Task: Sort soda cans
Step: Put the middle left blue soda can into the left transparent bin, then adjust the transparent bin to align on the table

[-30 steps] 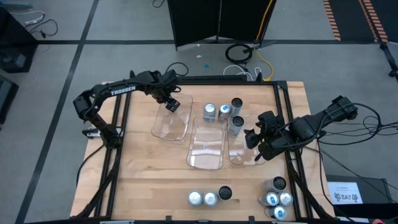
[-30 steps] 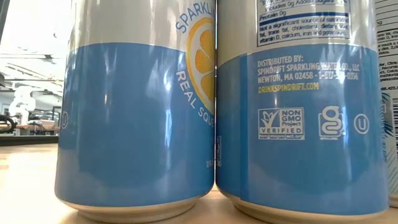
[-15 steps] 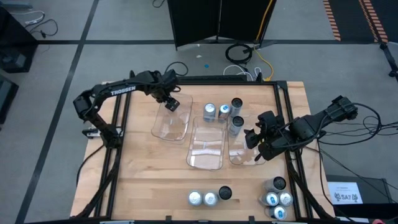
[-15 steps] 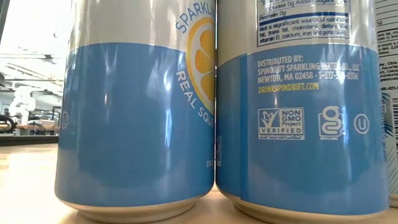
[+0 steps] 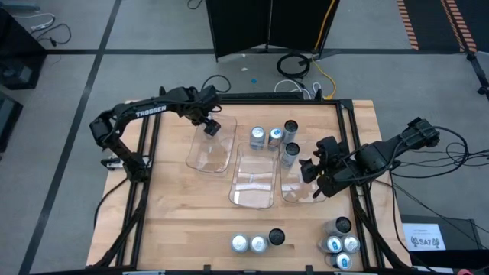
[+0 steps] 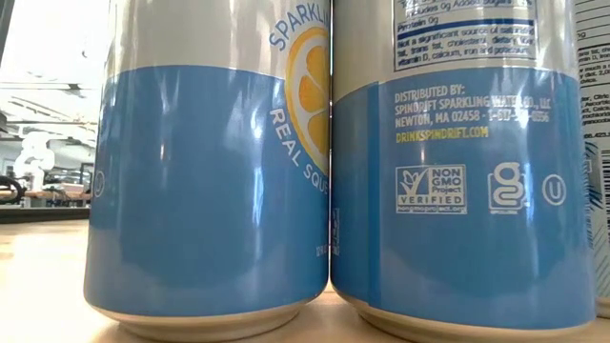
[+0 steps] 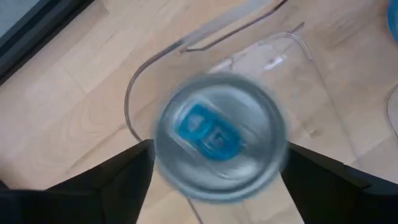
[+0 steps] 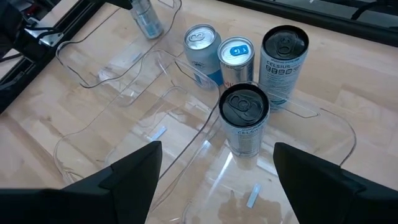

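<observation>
A soda can with a blue tab (image 7: pixel 217 134) stands upright in the far end of the left clear tray (image 5: pixel 210 156); it also shows in the right wrist view (image 8: pixel 147 22). My left gripper (image 7: pixel 217 152) points down over it, open, with one finger close beside each side of the can. My right gripper (image 8: pixel 217 146) hangs open and empty above the right tray (image 5: pixel 299 189). A black-topped can (image 8: pixel 244 118) stands in that tray's far end.
Three cans (image 5: pixel 273 134) stand on the table beyond the middle tray (image 5: pixel 252 187). Three more cans (image 5: pixel 258 242) stand at the near edge, and several cans (image 5: pixel 341 243) at the near right corner. Two blue cans (image 6: pixel 210 181) fill the low view.
</observation>
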